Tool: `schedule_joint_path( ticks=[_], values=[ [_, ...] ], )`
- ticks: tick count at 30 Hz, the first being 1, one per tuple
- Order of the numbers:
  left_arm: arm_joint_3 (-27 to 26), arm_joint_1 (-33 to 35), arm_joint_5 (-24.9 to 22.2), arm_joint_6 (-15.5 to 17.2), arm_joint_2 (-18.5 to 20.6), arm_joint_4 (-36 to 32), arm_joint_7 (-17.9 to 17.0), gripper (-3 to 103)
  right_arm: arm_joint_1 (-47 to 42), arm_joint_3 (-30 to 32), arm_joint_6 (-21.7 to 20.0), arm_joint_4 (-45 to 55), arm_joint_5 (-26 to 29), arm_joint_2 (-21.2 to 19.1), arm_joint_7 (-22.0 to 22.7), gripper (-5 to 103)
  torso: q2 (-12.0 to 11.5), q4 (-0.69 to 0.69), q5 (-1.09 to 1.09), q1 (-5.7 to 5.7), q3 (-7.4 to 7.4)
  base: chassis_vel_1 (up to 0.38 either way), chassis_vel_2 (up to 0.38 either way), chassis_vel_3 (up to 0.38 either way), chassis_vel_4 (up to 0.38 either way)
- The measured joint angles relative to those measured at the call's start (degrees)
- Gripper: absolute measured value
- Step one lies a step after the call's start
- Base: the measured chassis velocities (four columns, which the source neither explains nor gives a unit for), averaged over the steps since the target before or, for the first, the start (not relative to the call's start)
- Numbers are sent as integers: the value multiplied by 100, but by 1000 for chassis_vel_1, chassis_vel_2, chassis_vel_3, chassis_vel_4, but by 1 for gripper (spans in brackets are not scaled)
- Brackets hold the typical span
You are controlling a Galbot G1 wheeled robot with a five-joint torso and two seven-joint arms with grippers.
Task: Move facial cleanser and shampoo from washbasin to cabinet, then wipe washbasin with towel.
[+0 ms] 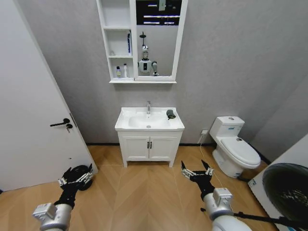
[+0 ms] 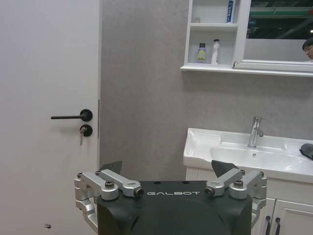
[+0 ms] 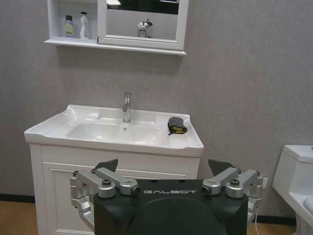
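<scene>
On the washbasin [image 1: 126, 126], at its back right corner just beside the tap [image 1: 148, 107]: the towel [image 1: 171, 114], dark and folded, well ahead of both sets of fingers and lower than them. Nothing else on the rim. On the cabinet [image 1: 142, 81], bottom shelf, far above and ahead of the fingers: two small bottles [image 1: 121, 71], side by side. Judging by that, bottle moving done, wiping not yet begun.

What could go wrong:
- Reaching from this far out, with the towel well apart from either hand. Likely to fall short unless the base closes in first.
- Driving in too far: risk of bumping the vanity [image 1: 149, 148] under the basin, or of the right arm swinging toward the toilet [image 1: 234, 147] on its outer side.
- Coming down with a wide spread so near the tap: could clip it, or nudge the towel off the rim onto the floor.
- Pinching only the top fold: could drag the cloth open instead of lifting it.

Left gripper [image 1: 76, 175]: high over the wood floor, near the door [image 1: 33, 110], pointing forward, fingers [image 2: 108, 169] spread wide, holding nothing. Right gripper [image 1: 197, 171]: level with it on the other side, aimed at the basin front, fingers [image 3: 108, 166] likewise wide and empty.
</scene>
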Motion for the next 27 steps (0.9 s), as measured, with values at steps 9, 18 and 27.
schedule_joint_path(
  ticks=[9, 18, 27],
  values=[
    [0, -1, 0, 0, 0, 0, 0, 100, 60, 34, 2, -9, 95, 0, -94, 100, 0, 0, 1, 1, 0, 0, 0, 0, 0],
    [0, 0, 0, 0, 0, 0, 0, 100, 35, 70, -96, 3, -12, 8, -131, 100, 0, 0, 0, 1, 0, 0, 0, 0, 0],
    [0, -1, 0, 0, 0, 0, 0, 100, 32, 73, -100, 7, -17, 11, -128, 100, 0, -1, 1, 1, 0, 0, 0, 0, 0]
  ],
)
